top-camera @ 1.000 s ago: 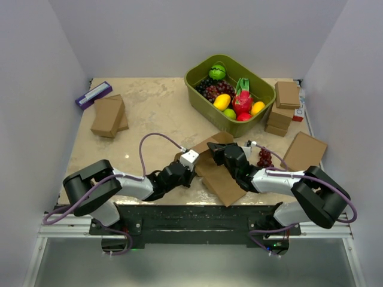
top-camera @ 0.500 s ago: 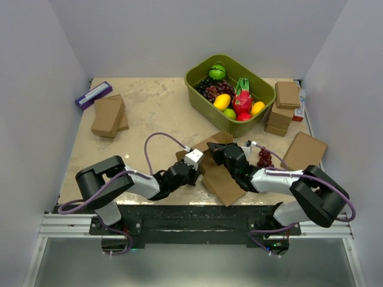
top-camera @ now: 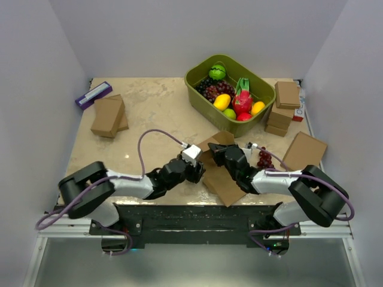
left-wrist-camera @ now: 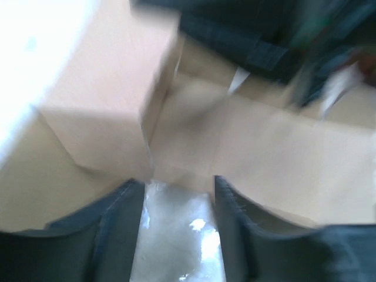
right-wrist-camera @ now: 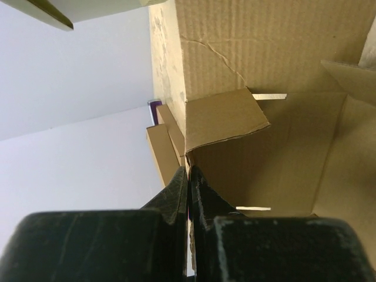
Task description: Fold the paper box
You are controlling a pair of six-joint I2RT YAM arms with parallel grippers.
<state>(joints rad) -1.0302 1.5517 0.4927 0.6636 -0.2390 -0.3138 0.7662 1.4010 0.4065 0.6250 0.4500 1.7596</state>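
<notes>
So the right claw is pinching the plain brown cardboard die-cut box, left claw open beside it; I'd fold the flap slowly.

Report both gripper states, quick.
Left gripper: open, holding nothing, just short of the paper box.
Right gripper: shut, pinching the paper box's flap edge.

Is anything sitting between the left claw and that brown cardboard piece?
Nothing visible does. The left gripper is open with the paper box directly ahead of it; only bare table shows in the gap. The right gripper is shut on the box's edge from the other side.
</notes>
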